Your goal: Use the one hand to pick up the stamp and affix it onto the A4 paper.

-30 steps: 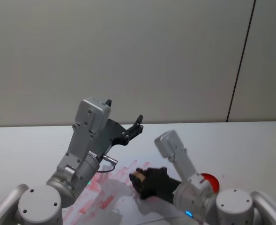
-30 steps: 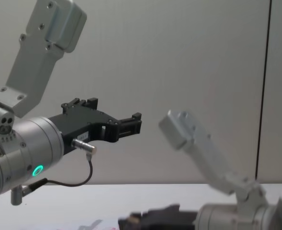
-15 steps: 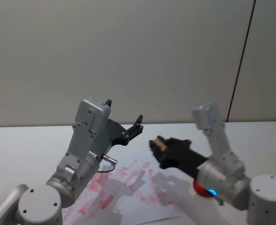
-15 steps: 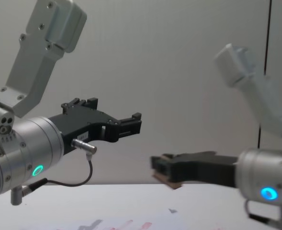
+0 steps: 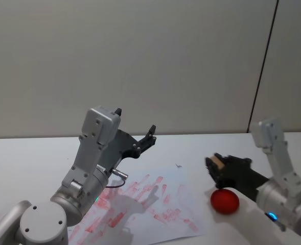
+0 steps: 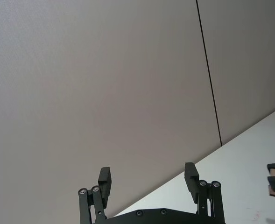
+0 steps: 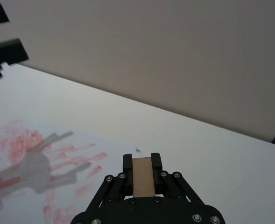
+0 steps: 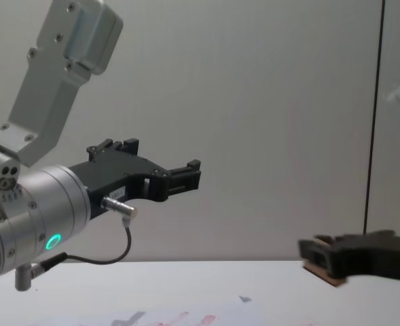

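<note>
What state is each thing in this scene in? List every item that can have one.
Right gripper: shut on the stamp, raised beside the paper.
Left gripper: open, empty, raised.
Paper: flat on the table, covered with red marks.
Red round object: resting on the table.

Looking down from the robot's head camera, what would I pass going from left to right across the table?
Left gripper held up with jaws open → A4 paper covered in pink-red marks → right gripper, jaws closed on the stamp, with a red ball just below it.
</note>
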`<action>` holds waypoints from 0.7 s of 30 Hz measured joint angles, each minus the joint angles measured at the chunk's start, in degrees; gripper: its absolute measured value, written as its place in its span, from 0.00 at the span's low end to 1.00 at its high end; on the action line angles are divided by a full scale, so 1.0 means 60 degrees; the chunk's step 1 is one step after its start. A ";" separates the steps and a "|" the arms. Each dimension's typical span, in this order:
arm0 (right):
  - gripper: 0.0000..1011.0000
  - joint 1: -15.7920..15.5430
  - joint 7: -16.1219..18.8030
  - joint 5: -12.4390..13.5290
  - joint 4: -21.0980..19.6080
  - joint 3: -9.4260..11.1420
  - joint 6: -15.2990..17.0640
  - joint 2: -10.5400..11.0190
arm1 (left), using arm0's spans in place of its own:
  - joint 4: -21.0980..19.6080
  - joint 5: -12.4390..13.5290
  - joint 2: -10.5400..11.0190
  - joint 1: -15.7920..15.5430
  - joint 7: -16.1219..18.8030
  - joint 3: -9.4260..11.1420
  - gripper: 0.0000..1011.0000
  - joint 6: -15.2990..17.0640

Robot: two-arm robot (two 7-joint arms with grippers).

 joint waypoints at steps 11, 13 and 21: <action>0.22 -0.0153 -0.0063 -0.0322 0.0221 0.0165 0.0029 0.0358 | 0.0000 0.0000 0.0000 0.0000 0.0000 0.0000 0.99 0.0000; 0.21 -0.0153 -0.0037 -0.0368 0.0268 0.0164 0.0037 0.0369 | 0.0000 0.0000 0.0000 0.0000 0.0000 0.0000 0.99 0.0000; 0.22 -0.0145 0.0138 -0.0673 0.0596 0.0047 0.0116 0.0350 | 0.0000 0.0000 0.0000 0.0000 0.0000 0.0000 0.99 0.0000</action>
